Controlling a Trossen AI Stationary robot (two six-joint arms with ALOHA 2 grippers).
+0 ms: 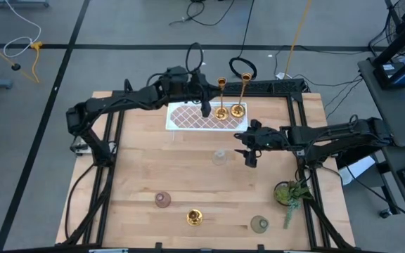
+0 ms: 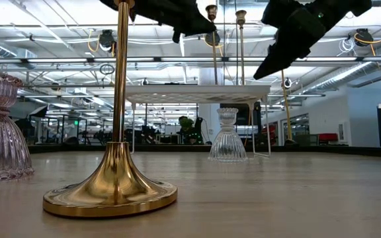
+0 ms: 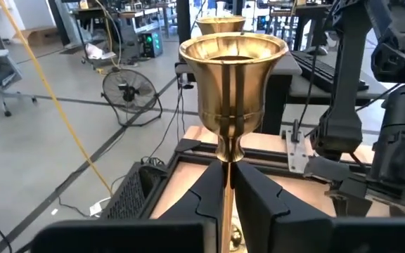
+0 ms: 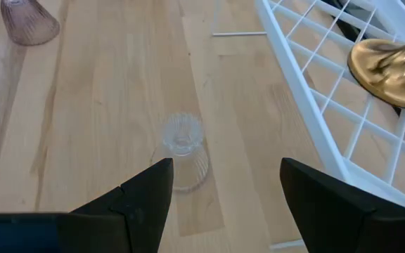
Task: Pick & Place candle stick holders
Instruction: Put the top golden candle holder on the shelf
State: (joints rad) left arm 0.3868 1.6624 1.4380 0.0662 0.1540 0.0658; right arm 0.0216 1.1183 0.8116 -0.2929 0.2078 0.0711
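Two gold candlesticks stand on the white lattice tray at the far middle: one at my left gripper, the other beside it. My left gripper is shut on the first one's stem. The third gold candlestick stands on its round base near the front edge, large in the low view. A pink cup, a clear cup and a green cup stand on the table. My right gripper is open and empty, just right of the clear cup. My left gripper pinches the candlestick's slim stem between its two fingers, below the gold cup top. The fingers come level from the table's left, across the stem. The candlestick is upright, its round base over the tray.
A green leafy plant stands at the right front. The tray stands on thin legs above the table. Black frame rails run along the table's edges. Bare wood lies in the middle of the table.
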